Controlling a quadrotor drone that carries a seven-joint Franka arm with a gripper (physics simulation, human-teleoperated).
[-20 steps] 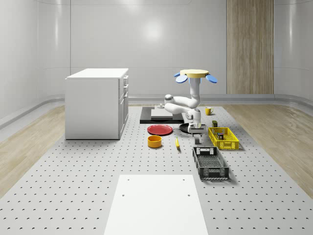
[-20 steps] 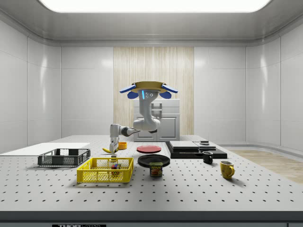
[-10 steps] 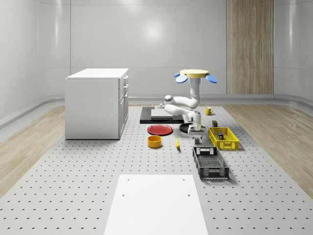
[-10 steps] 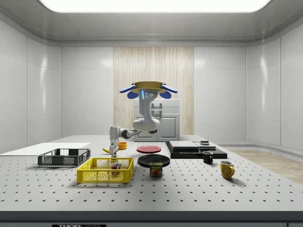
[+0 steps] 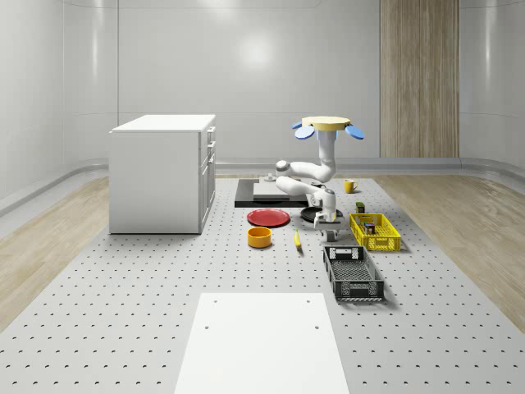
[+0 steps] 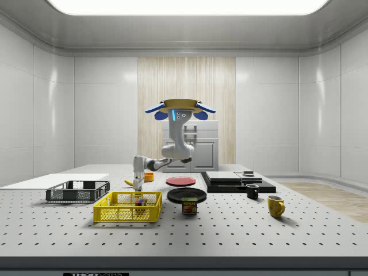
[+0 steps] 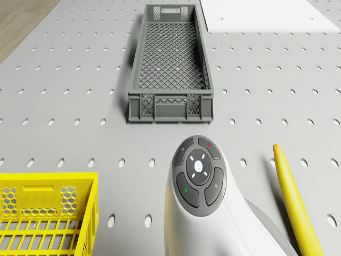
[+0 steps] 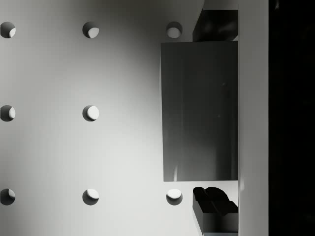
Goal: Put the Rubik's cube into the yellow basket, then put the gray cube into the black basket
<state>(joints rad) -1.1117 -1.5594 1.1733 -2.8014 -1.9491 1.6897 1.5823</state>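
Gray cube (image 8: 199, 110) lies on the perforated table (image 5: 123, 271), right of centre in the whole-scene view, between the near end of the yellow basket (image 5: 375, 243) and the far end of the black basket (image 5: 358, 289). The gripper (image 8: 215, 110) straddles it, its fingers (image 8: 215, 24) parted at two opposite faces, with a thin gap showing at one of them. Left of centre in the side view, the Rubik's cube (image 6: 138, 201) sits inside the yellow basket. The robot stands on the table behind both baskets, with its arm bent down to the cube. A banana (image 7: 290, 197) lies near the gripper.
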